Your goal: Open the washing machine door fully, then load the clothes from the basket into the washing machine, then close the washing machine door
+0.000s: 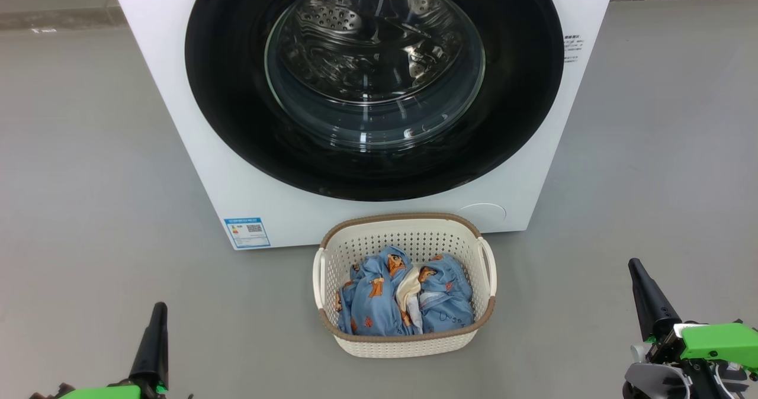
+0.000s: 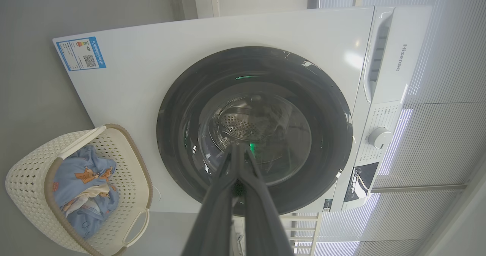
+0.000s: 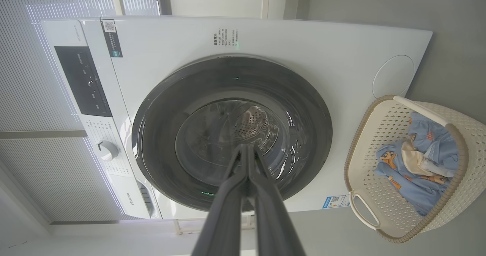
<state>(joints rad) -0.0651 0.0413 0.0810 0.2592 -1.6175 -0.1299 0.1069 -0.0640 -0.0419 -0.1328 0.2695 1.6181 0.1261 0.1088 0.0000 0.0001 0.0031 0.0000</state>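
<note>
The washing machine door (image 1: 225,79) is seen shut flush against the front of the washing machine (image 1: 160,44), so the opening step is judged not yet begun. The basket (image 1: 408,242) is set on the floor (image 1: 89,209) just in front of the washing machine, and the clothes (image 1: 379,304) are bundled inside it. The left gripper (image 1: 159,311) and the right gripper (image 1: 636,264) are held well short of the washing machine, each pressed together with nothing pinched. Next, one gripper would need to be brought to the door's edge. No handle can be made out, so the pulling side cannot be told.
</note>
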